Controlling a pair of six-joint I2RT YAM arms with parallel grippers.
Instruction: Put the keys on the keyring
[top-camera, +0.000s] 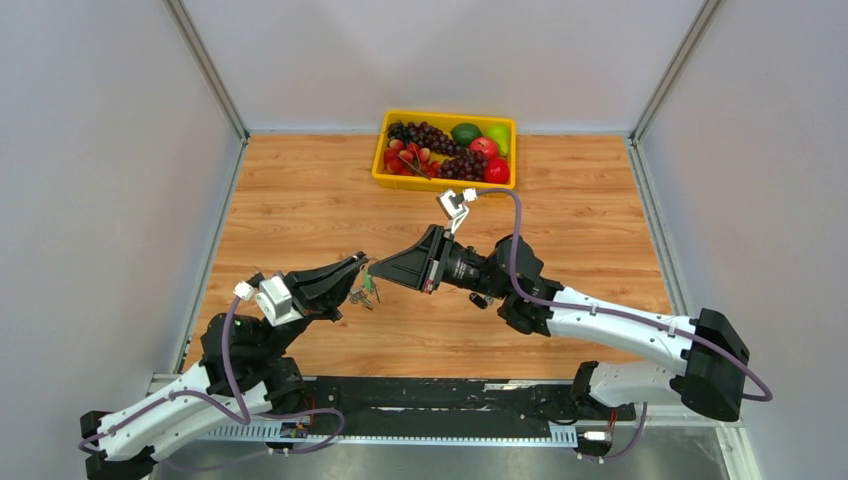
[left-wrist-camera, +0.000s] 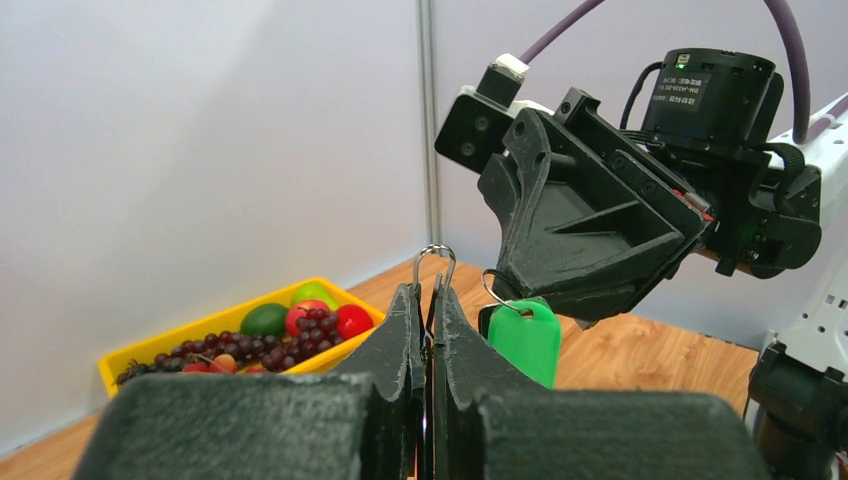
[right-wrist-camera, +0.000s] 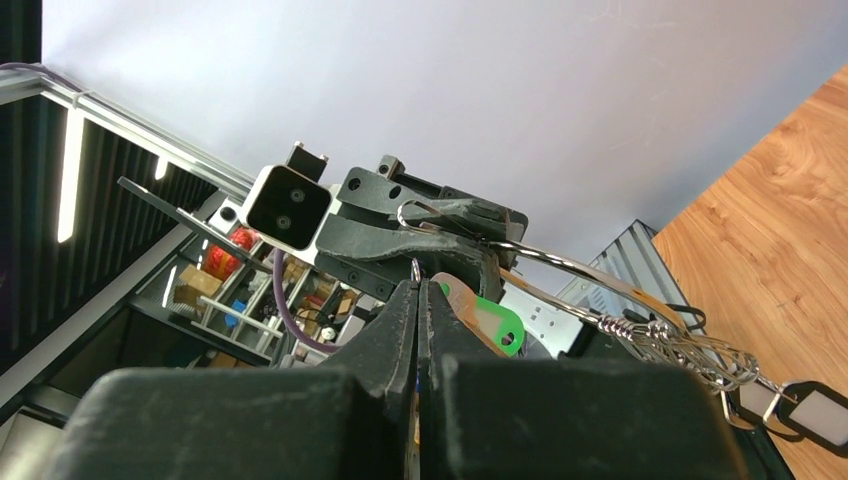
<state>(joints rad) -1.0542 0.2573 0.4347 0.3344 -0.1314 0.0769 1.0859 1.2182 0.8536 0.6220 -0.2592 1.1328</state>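
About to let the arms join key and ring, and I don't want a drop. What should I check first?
1. Left gripper shut on the wire loop: ok.
2. Right gripper shut on the green key's ring: ok.
3. Key lined up with the loop's opening: cannot tell.
4. Both grippers raised off the table: ok.
5. Dangling chain free of snags: cannot tell.
6. Fruit tray out of the way: ok.
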